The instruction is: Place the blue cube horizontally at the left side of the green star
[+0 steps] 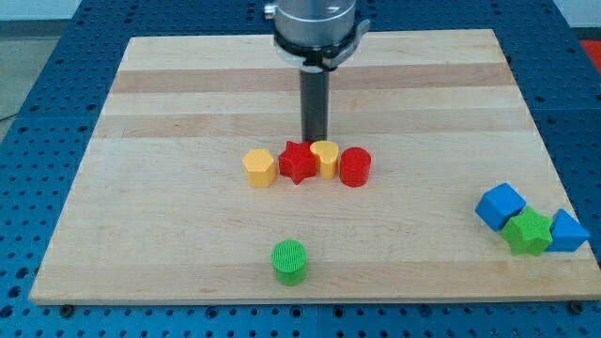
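Note:
The blue cube (500, 206) sits near the board's right edge, touching the upper left of the green star (529, 232). A second blue block (569, 232), wedge-like, touches the star's right side. My tip (315, 139) is far from them, near the board's middle, just above the gap between the red star (298, 161) and the yellow heart-shaped block (326, 157).
A row of blocks lies in the middle: yellow hexagon (259, 168), red star, yellow heart, red cylinder (355, 167). A green cylinder (289, 261) stands near the view's bottom edge. The wooden board (169, 113) ends close to the right of the blue blocks.

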You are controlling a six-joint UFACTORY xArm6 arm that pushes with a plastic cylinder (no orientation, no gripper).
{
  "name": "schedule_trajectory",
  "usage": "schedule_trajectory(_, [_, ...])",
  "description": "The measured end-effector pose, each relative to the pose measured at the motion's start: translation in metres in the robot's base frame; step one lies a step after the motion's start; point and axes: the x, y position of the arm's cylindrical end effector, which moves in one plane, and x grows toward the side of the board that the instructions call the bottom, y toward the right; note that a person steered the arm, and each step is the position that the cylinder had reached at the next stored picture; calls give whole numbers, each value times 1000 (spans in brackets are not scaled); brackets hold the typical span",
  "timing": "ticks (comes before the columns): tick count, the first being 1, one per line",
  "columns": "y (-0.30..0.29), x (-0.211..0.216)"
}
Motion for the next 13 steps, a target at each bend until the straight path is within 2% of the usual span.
schedule_trajectory(1, [-8,-1])
schedule_trajectory(2, [-6,-24])
schedule_trajectory(3, [58,-54])
schedule_trajectory(4, [159,-56])
schedule_trajectory(5, [271,-47])
schedule_trajectory(6, [350,-27])
schedule_trajectory(7, [351,-17])
schedule_trajectory(9, [330,74])
schedule_trajectory(10, [297,100])
schedule_trajectory(12, [214,107])
schedule_trajectory(13, [201,107])
